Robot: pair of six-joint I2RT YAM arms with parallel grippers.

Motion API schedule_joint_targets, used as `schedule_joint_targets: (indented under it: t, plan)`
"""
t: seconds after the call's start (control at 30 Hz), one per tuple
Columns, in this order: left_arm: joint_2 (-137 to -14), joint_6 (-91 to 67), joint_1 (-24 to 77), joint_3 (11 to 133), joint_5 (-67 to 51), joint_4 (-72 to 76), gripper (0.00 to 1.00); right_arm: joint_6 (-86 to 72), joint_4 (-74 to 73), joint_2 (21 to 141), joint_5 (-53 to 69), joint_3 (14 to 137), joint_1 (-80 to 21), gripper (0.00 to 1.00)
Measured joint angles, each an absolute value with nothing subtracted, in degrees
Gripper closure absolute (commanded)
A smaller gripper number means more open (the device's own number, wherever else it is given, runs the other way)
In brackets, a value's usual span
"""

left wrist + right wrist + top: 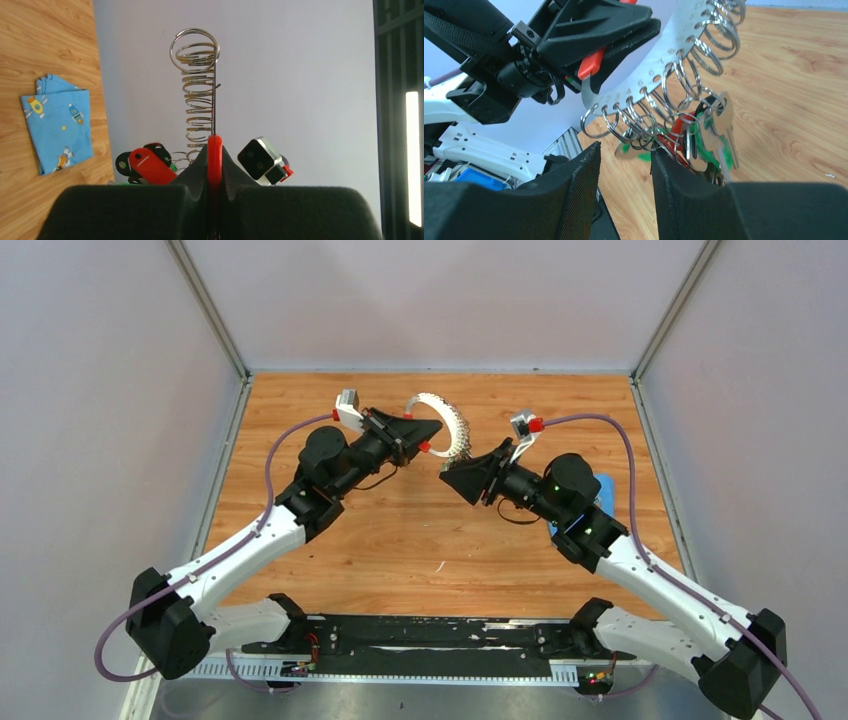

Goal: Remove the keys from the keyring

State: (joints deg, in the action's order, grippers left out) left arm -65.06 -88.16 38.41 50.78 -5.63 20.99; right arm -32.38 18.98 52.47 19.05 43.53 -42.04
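Keys (715, 132) with green and red caps hang bunched at the low end of the keyring (672, 47), raised above the wooden table (400, 540). Left gripper (214, 147) is clamped tight on the ring's red part (591, 64). Right gripper (625, 150) stands half open right beside the bunch, gripping nothing; whether it touches the keys is unclear.

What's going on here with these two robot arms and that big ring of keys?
The two arms are working on a keyring. The left gripper is clamped on its red part and holds it up above the wooden table. The right gripper is open, its fingers close to the small split rings, and the bunch of keys hangs right beside them. No key looks to be off the ring yet.
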Motion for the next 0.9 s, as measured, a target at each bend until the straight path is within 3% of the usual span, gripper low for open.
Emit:
schedule_joint_targets:
  t: [0.33, 0.9]
  plan:
    - [-64.8, -87.0, 38.9, 51.0, -4.5, 19.3, 1.0, -32.4, 21.9, 53.7, 15.2, 43.5, -43.1, 0.57]
    - [-63.9, -86.1, 39.2, 51.7, -3.3, 17.6, 1.0, -33.9, 29.0, 54.8, 17.9, 39.5, -43.5, 0.7]
